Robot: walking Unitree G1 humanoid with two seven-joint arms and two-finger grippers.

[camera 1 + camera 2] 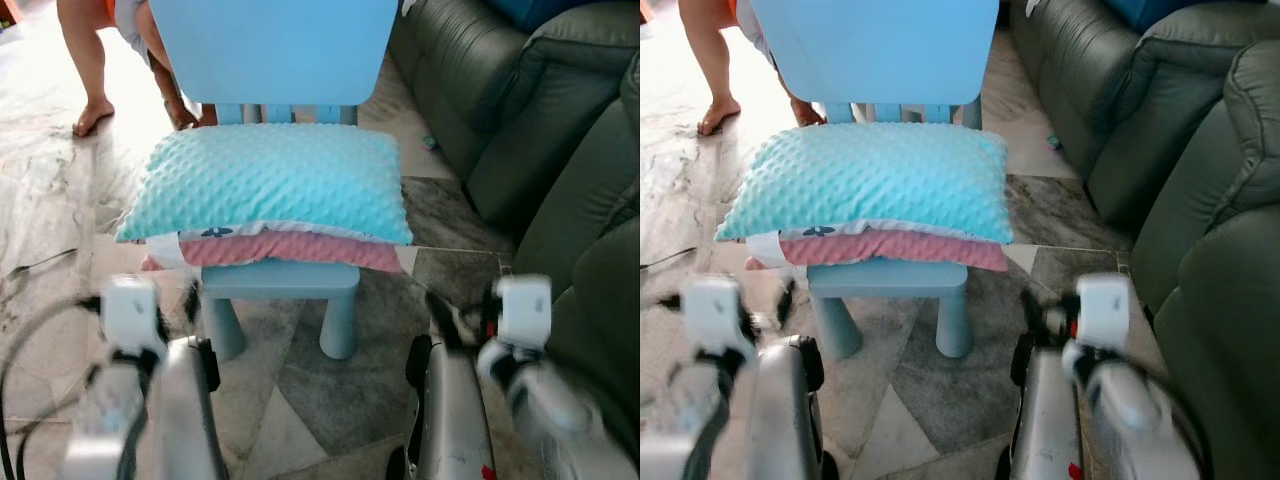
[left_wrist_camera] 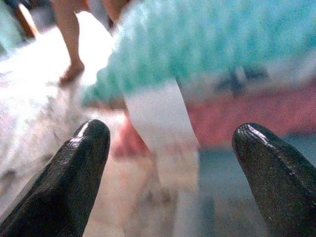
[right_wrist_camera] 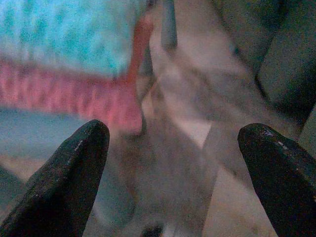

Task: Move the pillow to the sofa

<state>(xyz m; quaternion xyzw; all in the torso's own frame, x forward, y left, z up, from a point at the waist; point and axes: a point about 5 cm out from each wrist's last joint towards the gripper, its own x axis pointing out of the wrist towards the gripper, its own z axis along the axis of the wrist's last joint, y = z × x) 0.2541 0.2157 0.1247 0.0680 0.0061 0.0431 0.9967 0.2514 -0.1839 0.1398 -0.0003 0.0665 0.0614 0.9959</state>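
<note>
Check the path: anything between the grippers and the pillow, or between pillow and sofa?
Nothing visible. The pillow lies on the blue chair, with both open grippers, left and right, short of its front edge over bare floor. The sofa is to the robot's right; only floor lies between.

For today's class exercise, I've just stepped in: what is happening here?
A robot faces a small blue chair that carries a turquoise and pink pillow. Its left tool and right tool are both open and held low in front of the chair, not touching the pillow. A dark sofa stands to the right. A person's legs show behind the chair.
</note>
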